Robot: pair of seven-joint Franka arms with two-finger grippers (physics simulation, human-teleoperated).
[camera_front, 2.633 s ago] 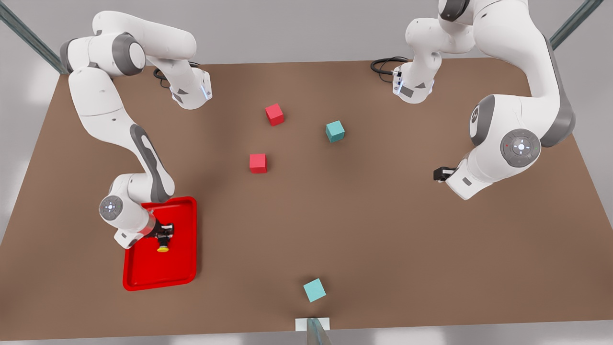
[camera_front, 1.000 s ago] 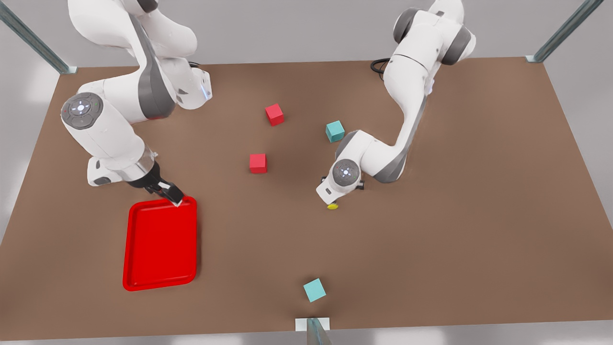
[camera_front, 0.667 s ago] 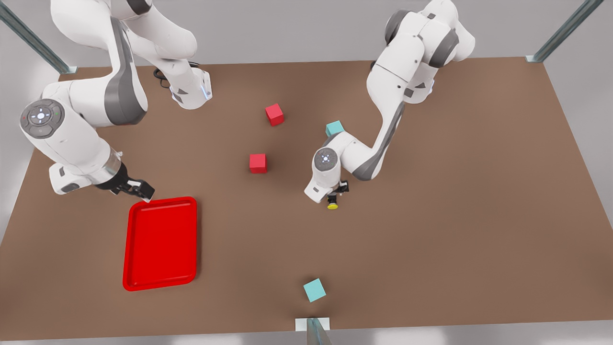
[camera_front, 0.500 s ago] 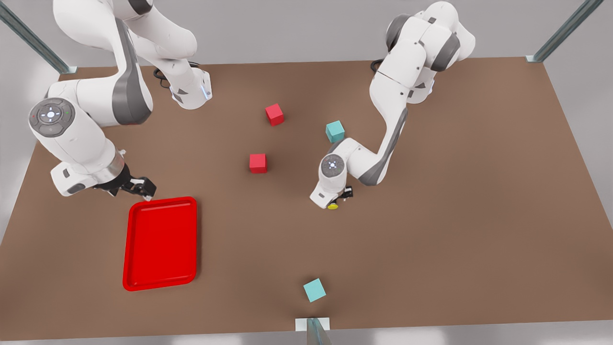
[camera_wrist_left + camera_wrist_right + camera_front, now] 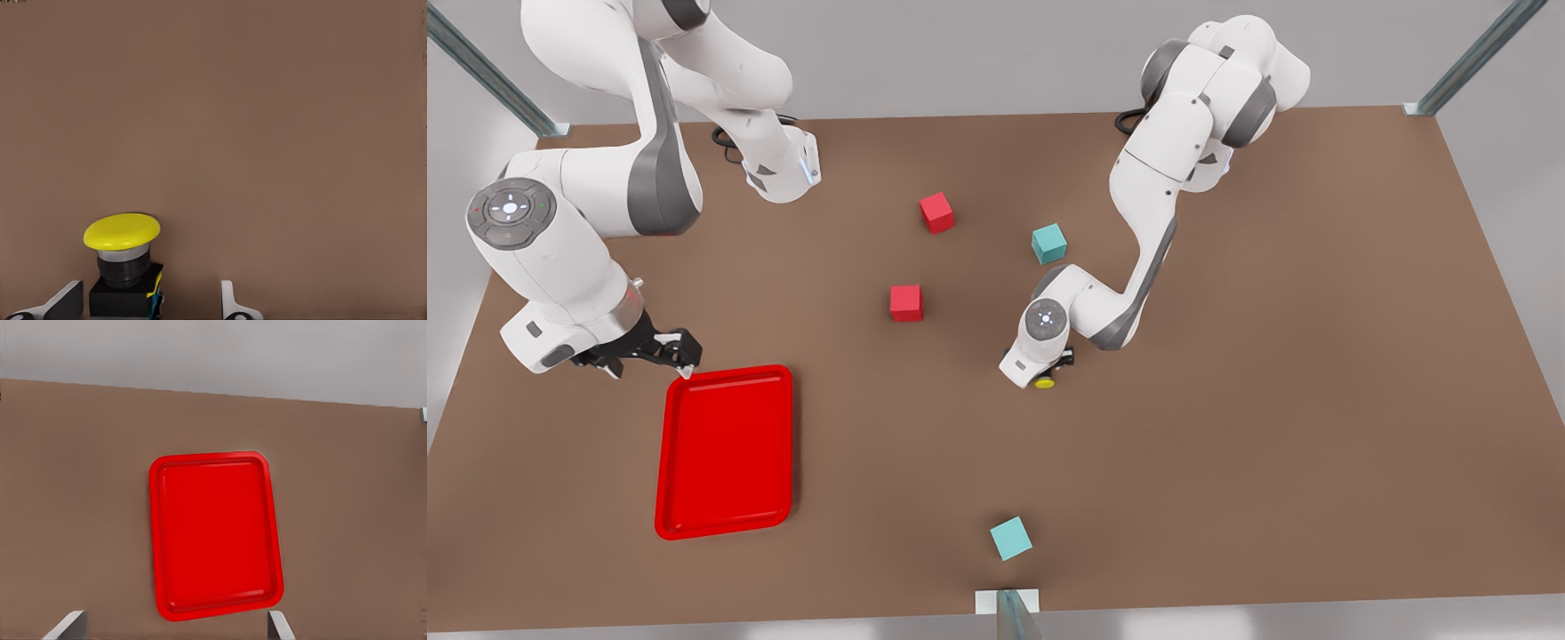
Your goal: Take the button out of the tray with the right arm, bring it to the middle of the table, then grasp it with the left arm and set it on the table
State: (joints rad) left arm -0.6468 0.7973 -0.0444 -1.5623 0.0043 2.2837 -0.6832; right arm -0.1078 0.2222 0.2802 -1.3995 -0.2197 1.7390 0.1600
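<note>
From where I stand, a teal cube (image 5: 1010, 538) sits nearest, by the worktop's (image 5: 1227, 444) front edge, well clear of the action. Beyond it, mid-worktop, the left claw (image 5: 1055, 368) is low over the button (image 5: 1045, 383). In the left wrist view its fingers (image 5: 230, 303) stand apart with the button (image 5: 123, 263) upright between them, nearer one finger, neither visibly pressing it. That off-centre seat is my worry: if the claw lifts away crooked, a finger may clip the wide yellow cap and tip the button over. Toward the front view's left, the right claw (image 5: 665, 348) waits spread wide and empty at the far corner of the empty tray (image 5: 725, 520). Farther back lie two red cubes (image 5: 905, 302) and another teal one.
</note>
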